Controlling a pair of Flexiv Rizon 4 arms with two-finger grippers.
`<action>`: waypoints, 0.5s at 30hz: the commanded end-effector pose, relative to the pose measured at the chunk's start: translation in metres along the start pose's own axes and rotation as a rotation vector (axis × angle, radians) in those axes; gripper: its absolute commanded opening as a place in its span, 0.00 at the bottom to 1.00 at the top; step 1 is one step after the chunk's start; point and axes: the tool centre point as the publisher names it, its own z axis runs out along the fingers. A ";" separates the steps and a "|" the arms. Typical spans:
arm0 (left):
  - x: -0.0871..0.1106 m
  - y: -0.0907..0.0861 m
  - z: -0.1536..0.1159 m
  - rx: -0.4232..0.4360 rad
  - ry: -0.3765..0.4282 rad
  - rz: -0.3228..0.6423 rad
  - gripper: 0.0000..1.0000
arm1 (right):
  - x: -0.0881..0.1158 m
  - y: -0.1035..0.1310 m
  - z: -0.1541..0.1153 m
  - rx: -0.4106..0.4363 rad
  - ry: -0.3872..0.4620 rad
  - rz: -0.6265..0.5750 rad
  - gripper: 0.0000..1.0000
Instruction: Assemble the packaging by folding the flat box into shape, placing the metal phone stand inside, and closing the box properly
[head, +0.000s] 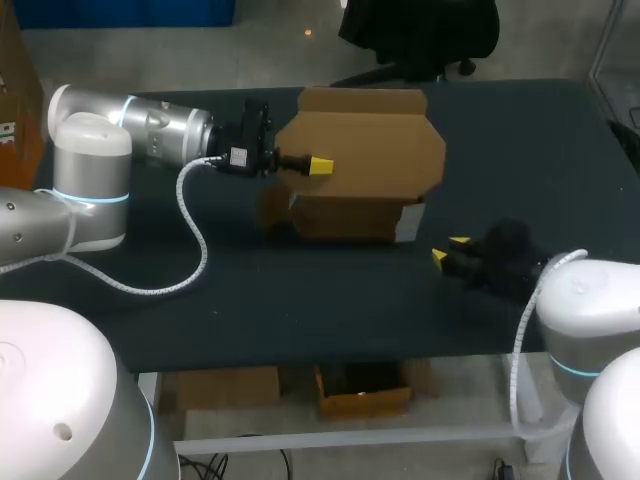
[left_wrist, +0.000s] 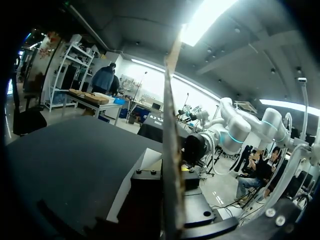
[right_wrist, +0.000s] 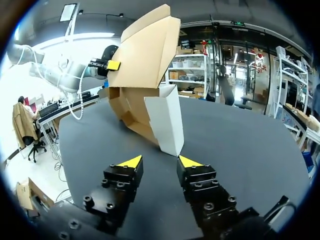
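The brown cardboard box (head: 350, 215) stands in the middle of the black table with its big lid panel (head: 375, 150) raised. My left gripper (head: 320, 165) is shut on the lid's left edge. In the left wrist view that panel (left_wrist: 170, 125) shows edge-on, clamped in the gripper (left_wrist: 172, 200). My right gripper (head: 450, 252) is open just off the box's front right corner. In the right wrist view it (right_wrist: 160, 162) stands apart from the box's white side flap (right_wrist: 165, 120), with nothing between the fingers. The lid (right_wrist: 145, 55) rises beyond it. No phone stand is visible.
Bare black table (head: 300, 300) stretches in front of the box and to both sides. The left arm's white cable (head: 195, 235) loops over the table left of the box. The front table edge runs some way from my right gripper.
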 end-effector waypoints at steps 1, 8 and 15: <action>-0.002 0.003 0.001 0.000 0.003 0.000 0.00 | 0.004 -0.007 -0.046 -0.022 0.143 -0.014 0.85; -0.002 0.003 0.001 0.000 0.003 0.000 0.00 | 0.009 -0.015 -0.062 -0.023 0.184 -0.067 1.00; -0.002 0.003 0.001 0.000 0.003 0.000 0.00 | 0.016 -0.023 -0.063 -0.054 0.221 -0.096 1.00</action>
